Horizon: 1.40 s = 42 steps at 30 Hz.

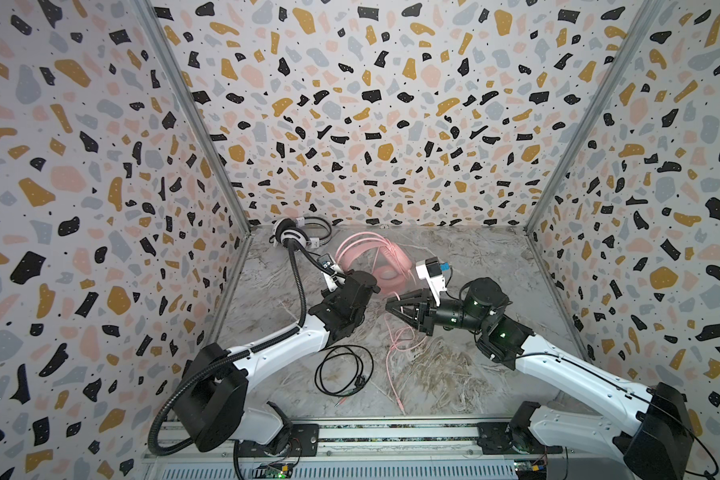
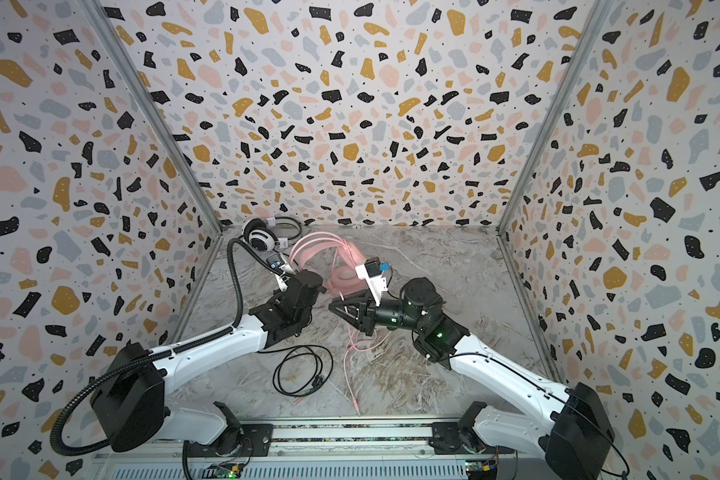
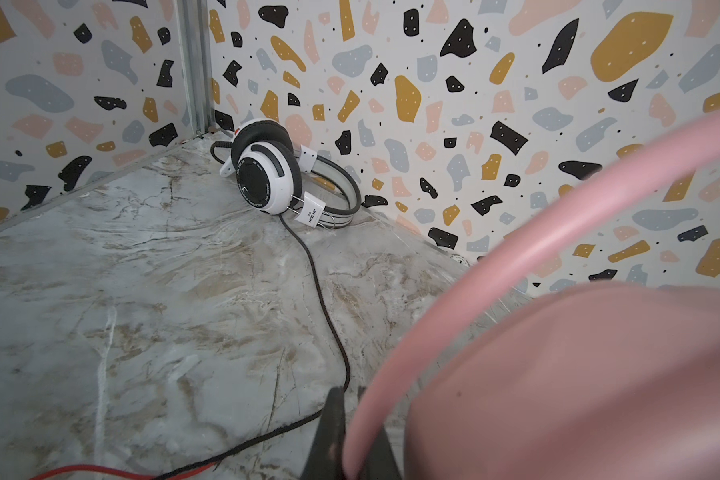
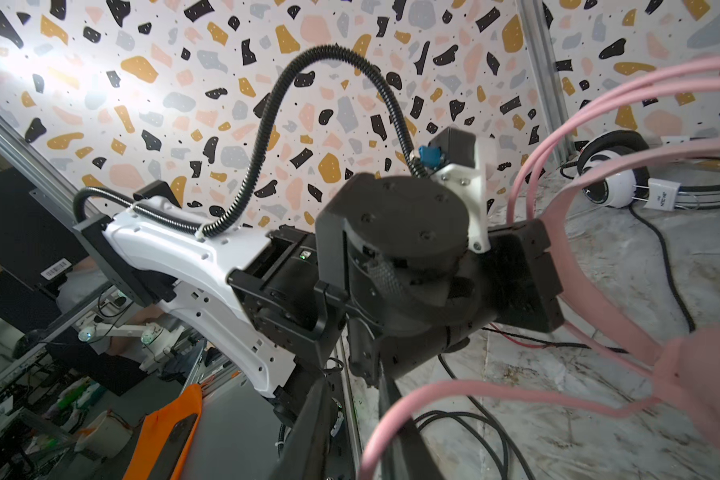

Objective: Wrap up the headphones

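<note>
The pink headphones [image 1: 387, 276] [image 2: 344, 276] stand tilted up near the table's middle. My left gripper [image 1: 371, 283] [image 3: 348, 395] is shut on their headband [image 3: 516, 257], and the pink ear cup [image 3: 599, 374] is blurred close by. My right gripper [image 1: 389, 305] [image 2: 332, 306] [image 4: 352, 386] faces it with a gap between its jaws. The pink cable [image 4: 433, 399] crosses over one finger and trails down the table [image 1: 395, 345]. The white-and-black headphones [image 1: 287, 235] [image 3: 267, 174] lie in the far left corner. Their black cable [image 1: 341, 370] [image 2: 302, 370] is coiled in front of the left arm.
Patterned walls close in the marble table [image 1: 454, 374] on three sides. A metal rail [image 1: 391, 432] runs along the front edge. A red wire [image 3: 80, 471] lies beside the black cable by my left gripper.
</note>
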{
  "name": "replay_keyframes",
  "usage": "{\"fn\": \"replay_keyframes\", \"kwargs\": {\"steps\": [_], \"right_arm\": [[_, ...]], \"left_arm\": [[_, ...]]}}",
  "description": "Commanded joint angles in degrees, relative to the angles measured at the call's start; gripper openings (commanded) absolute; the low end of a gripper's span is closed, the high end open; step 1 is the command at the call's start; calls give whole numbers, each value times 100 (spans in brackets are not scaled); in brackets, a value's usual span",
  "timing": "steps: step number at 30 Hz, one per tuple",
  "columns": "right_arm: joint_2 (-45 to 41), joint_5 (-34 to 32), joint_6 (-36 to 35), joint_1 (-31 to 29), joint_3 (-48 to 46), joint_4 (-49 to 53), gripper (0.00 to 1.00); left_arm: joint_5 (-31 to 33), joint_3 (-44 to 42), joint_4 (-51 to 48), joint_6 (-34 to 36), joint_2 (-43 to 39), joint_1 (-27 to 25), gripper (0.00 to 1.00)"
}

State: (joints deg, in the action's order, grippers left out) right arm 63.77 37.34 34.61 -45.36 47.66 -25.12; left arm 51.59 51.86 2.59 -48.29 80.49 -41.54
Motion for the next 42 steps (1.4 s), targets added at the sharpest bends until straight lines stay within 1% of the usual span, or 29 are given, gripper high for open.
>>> {"fn": "replay_keyframes", "kwargs": {"steps": [1,7,9,15,17,20,22,24,27,28,31,34,36,38,42], "right_arm": [[-350,435,190,112,414,-341,27],[-374,924,793,538,565,-1070,28],[-389,1015,873,726,728,-1075,29],[-414,1238,721,1431,1385,-489,31],[-321,1383,679,1729,1656,-322,30],[-141,1467,672,2100,1813,-202,29],[-79,1432,283,2187,1811,323,29],[-193,1210,-166,2207,1546,894,29],[-580,821,-541,2207,669,1268,31],[-734,568,-753,2203,304,1488,32],[-1107,137,-1001,2209,-537,1774,33],[-1483,-306,-1109,2263,-1217,1896,37],[-1585,-568,-1151,2292,-1560,1865,43],[-1537,-622,-1224,2313,-1815,1711,47],[-1231,-664,-1387,2313,-2116,1244,63]], "left_arm": [[320,-9,537,-31,-60,-20,0],[227,-26,542,4,-11,-21,0],[226,-76,554,6,-7,-20,0],[-26,-155,646,259,13,-20,0],[-192,-191,714,397,17,-21,0],[-317,-216,721,461,-15,-30,0],[-240,-245,705,426,-65,-30,0],[-145,-234,710,496,-139,-30,0],[-19,-144,638,593,-306,-30,0],[7,-112,653,628,-385,-30,0],[-36,30,760,760,-617,-27,0],[-148,311,684,845,-815,-21,0],[-244,448,693,847,-964,-21,0],[-365,554,724,845,-1139,-18,0],[-624,778,634,806,-1517,-22,0]]}}
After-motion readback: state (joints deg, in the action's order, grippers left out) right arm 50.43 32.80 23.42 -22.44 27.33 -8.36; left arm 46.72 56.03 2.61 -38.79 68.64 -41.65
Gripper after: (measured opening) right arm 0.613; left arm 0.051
